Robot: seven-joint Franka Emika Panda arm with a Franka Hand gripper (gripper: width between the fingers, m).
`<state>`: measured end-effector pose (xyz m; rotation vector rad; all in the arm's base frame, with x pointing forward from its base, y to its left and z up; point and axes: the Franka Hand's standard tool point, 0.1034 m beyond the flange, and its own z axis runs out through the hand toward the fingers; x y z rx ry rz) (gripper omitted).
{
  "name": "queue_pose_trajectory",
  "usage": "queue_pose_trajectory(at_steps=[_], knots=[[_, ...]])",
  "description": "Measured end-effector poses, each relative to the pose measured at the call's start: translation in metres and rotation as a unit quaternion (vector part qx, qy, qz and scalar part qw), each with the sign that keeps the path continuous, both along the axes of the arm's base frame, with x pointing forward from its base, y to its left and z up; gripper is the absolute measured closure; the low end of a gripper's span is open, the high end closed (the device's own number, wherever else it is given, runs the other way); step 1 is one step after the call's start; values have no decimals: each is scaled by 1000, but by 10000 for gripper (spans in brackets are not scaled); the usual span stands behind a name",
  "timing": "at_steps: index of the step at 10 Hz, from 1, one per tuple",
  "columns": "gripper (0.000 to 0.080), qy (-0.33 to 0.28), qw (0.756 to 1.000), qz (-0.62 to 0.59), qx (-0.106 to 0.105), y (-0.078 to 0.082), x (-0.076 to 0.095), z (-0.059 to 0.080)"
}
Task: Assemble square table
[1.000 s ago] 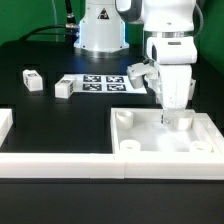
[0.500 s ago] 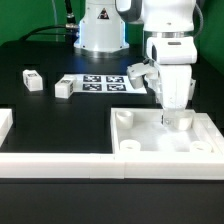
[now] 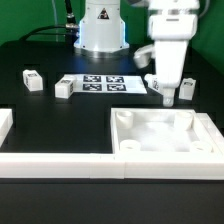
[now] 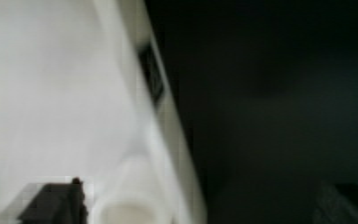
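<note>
Change: the gripper (image 3: 168, 97) stood low inside the tabletop (image 3: 160, 152) a moment ago. It now hangs above the far rim, blurred by motion, and the tabletop itself has not shifted.
Meaning: judged a withdrawal with nothing carried. No leg sits in any corner socket (image 3: 130, 145), so assembly looks near its start and a leg has yet to be fetched.
Far left: two legs (image 3: 32, 80) lie loose on the black table (image 3: 60, 125), near each other and well apart from the tabletop.
Centre: the marker board (image 3: 105, 83) lies flat, just beside the nearer of those legs.
Right of centre: the arm points straight down, wrist upright, with the gripper between the marker board's end and a small white block (image 3: 188, 87) that is probably another leg, though too blurred to tell.
Hand: in the wrist view the fingers (image 4: 51, 200) stand well apart, with nothing between them but the tabletop's white edge and dark table.
Lower right: the tabletop lies flat with its rim up, at the exterior view's right front, its near edge running in line with a long border bar (image 3: 55, 165).
</note>
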<state>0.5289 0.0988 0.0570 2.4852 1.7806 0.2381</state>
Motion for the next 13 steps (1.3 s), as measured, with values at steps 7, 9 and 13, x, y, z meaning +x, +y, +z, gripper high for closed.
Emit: queue_pose_trajectory(at_steps=[7, 9, 13], knots=[[151, 6, 972, -227, 55, 35, -5, 11], [151, 46, 924, -374, 61, 42, -15, 23], [151, 56, 865, -493, 80, 47, -18, 24]])
